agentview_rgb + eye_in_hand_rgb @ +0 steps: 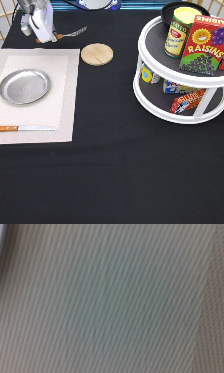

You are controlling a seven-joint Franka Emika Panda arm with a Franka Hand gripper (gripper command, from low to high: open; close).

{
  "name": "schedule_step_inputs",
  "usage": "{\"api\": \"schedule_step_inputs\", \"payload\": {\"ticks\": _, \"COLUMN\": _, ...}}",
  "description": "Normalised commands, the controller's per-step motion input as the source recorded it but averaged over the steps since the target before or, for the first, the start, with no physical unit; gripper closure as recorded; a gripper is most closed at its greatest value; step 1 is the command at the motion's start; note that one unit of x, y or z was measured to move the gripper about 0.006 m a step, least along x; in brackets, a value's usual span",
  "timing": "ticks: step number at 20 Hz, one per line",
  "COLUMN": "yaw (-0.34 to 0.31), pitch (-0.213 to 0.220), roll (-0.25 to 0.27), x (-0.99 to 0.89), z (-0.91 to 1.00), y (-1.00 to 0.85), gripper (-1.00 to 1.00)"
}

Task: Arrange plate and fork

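The silver plate [25, 86] lies flat on the left part of a beige placemat [62, 100] at the exterior view's left. The fork [72, 33] is at the top left above the black cloth, tines pointing right; only a bit of its orange handle shows next to my gripper. My gripper [46, 38] is closed on the fork's handle, just above the placemat's top edge, and covers most of the handle. It most likely holds the fork. The wrist view shows only a ribbed beige surface [110, 300] from close by.
A wooden-handled knife [27, 128] lies along the placemat's bottom edge. A round wooden disc [97, 54] sits right of the placemat's top corner. A white two-tier turntable [150, 92] at the right holds a can [181, 31], a raisins box [205, 45] and packets.
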Motion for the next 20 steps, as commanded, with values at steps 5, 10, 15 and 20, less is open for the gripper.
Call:
{"api": "schedule_step_inputs", "payload": {"ticks": 5, "yaw": 0.000, "pitch": 0.135, "roll": 0.034, "x": 0.32, "z": -0.07, "y": -0.97, "gripper": 1.00}}
{"api": "schedule_step_inputs", "payload": {"ticks": 10, "yaw": 0.000, "pitch": 0.131, "roll": 0.026, "x": 0.37, "z": -0.09, "y": -0.96, "gripper": 1.00}}
{"api": "schedule_step_inputs", "payload": {"ticks": 15, "yaw": 0.002, "pitch": 0.133, "roll": 0.032, "x": 0.56, "z": 0.00, "y": -0.69, "gripper": 1.00}}
{"api": "schedule_step_inputs", "payload": {"ticks": 20, "yaw": 0.036, "pitch": 0.105, "roll": 0.000, "x": 0.64, "z": 0.01, "y": -0.35, "gripper": 1.00}}
